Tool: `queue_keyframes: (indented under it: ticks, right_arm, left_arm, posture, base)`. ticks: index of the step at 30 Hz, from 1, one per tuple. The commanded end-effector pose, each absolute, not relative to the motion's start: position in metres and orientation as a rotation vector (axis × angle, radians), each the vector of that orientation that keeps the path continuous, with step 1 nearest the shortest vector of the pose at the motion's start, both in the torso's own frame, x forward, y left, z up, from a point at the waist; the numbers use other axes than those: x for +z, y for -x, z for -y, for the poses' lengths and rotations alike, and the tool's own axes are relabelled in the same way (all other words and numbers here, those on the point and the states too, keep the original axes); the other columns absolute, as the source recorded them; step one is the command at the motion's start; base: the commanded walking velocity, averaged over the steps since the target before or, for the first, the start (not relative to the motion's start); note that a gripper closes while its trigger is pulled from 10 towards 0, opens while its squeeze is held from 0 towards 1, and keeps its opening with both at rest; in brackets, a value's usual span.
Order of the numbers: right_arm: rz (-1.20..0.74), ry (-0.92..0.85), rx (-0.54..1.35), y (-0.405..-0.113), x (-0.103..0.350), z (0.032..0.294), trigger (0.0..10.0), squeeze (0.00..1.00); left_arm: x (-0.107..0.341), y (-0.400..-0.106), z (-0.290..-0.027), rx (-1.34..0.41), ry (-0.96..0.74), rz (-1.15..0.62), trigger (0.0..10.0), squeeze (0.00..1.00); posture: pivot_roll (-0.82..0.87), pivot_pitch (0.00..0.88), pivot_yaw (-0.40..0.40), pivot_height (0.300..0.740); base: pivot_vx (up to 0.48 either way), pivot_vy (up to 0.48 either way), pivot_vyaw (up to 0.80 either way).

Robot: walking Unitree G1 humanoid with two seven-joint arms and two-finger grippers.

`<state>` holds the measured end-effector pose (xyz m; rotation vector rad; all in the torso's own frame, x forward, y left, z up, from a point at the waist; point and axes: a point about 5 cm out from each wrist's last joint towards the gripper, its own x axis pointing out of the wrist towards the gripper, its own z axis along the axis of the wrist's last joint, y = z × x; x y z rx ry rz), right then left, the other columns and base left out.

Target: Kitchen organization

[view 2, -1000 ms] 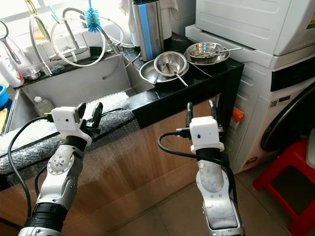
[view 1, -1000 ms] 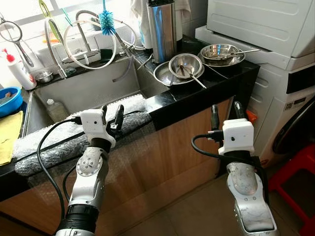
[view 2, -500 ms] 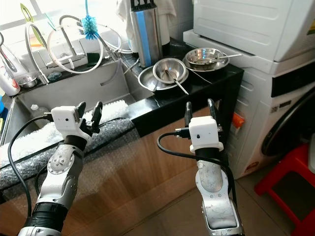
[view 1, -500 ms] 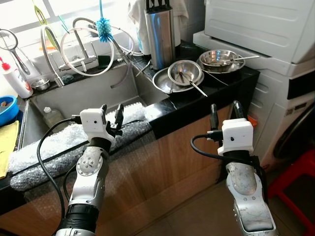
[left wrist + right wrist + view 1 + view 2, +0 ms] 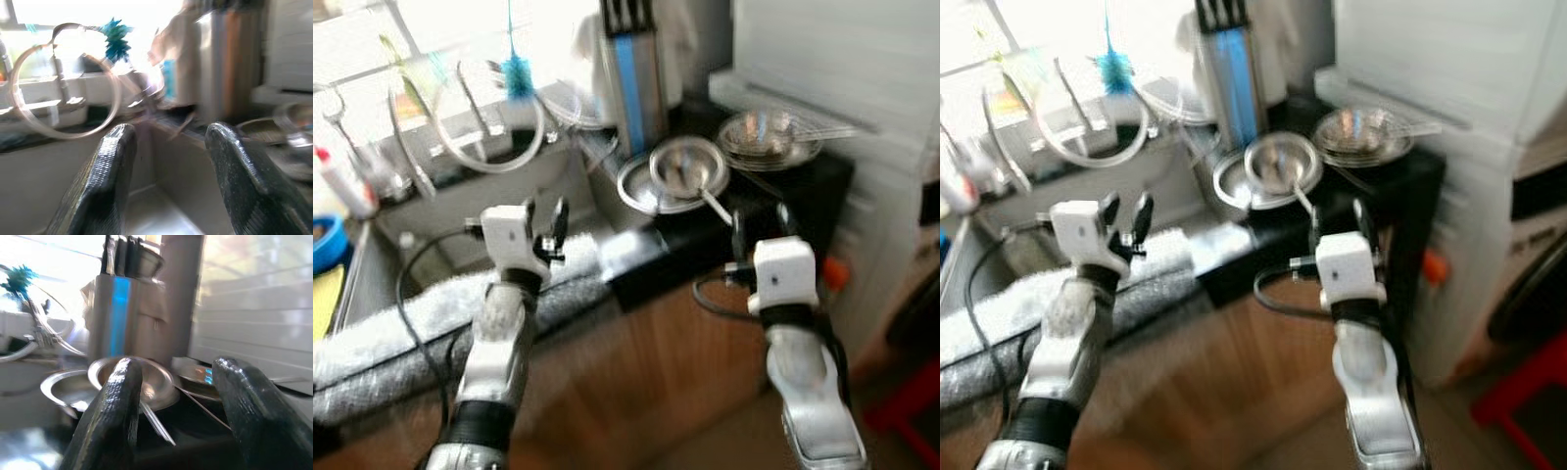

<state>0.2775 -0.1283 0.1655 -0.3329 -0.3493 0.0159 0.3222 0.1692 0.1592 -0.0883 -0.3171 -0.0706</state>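
Judging by the shine, the stacked steel bowls (image 5: 683, 168) are light, stiff and slippery — a rim is the likeliest place to pinch. They sit on the black counter (image 5: 803, 191), just ahead of and above the right gripper (image 5: 759, 223), whose fingers are spread and empty. The left gripper (image 5: 546, 217), also spread, hovers before the sink (image 5: 161, 166). A spoon (image 5: 155, 423) leans out of the front bowl — apt to slide off.

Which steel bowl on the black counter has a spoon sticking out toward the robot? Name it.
The middle bowl, stacked in the wider dish beside the knife block; its spoon points forward. The bowl by the white appliance differs.
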Motion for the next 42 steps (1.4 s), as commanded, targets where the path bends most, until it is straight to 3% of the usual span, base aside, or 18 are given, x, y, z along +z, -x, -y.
queue_keyframes:
  ticks: [1, 15, 34, 37, 38, 39, 40, 42]
  right_arm:
    - [0.343, 0.347, 0.004, -0.278, 0.165, 0.134, 10.0, 0.0]
    - [0.35, 0.351, 0.025, -0.278, 0.167, 0.133, 10.0, 0.0]
    - [0.376, 0.354, 0.057, -0.277, 0.174, 0.129, 10.0, 0.0]
    - [0.394, 0.355, 0.135, -0.264, 0.175, 0.12, 10.0, 0.0]
    - [0.387, 0.353, 0.137, -0.263, 0.172, 0.12, 10.0, 0.54]
    - [0.383, 0.351, 0.138, -0.262, 0.171, 0.12, 10.0, 0.54]
    - [0.378, 0.35, 0.142, -0.26, 0.169, 0.12, 10.0, 1.0]
    - [0.37, 0.352, 0.148, -0.258, 0.167, 0.121, 10.0, 1.0]
  left_arm:
    - [0.164, -0.324, -0.162, -0.09, 0.083, 0.335, 10.0, 0.0]
    - [0.162, -0.325, -0.166, -0.065, 0.087, 0.332, 10.0, 0.0]
    - [0.163, -0.328, -0.165, -0.055, 0.099, 0.345, 10.0, 0.0]
    - [0.161, -0.326, -0.165, -0.05, 0.107, 0.346, 10.0, 0.0]
    - [0.161, -0.326, -0.165, -0.049, 0.106, 0.346, 10.0, 0.0]
    - [0.161, -0.326, -0.166, -0.049, 0.105, 0.346, 10.0, 0.0]
    - [0.161, -0.326, -0.166, -0.048, 0.105, 0.345, 10.0, 0.0]
    - [0.161, -0.326, -0.166, -0.047, 0.104, 0.345, 10.0, 0.0]
  posture:
    - [-0.13, 0.0, 0.164, 0.74]
    - [-0.13, 0.0, 0.156, 0.74]
    - [-0.13, 0.0, 0.153, 0.74]
    - [-0.14, 0.0, 0.152, 0.74]
    - [-0.14, 0.0, 0.152, 0.74]
    - [-0.14, 0.0, 0.152, 0.74]
    - [-0.14, 0.0, 0.152, 0.74]
    - [-0.14, 0.0, 0.153, 0.74]
  base:
    - [0.371, 0.0, 0.0]
    - [0.35, 0.0, 0.0]
    - [0.0, 0.0, 0.0]
    - [0.0, 0.0, 0.0]
    - [0.0, 0.0, 0.0]
    - [0.0, 0.0, 0.0]
    - [0.0, 0.0, 0.0]
    - [0.0, 0.0, 0.0]
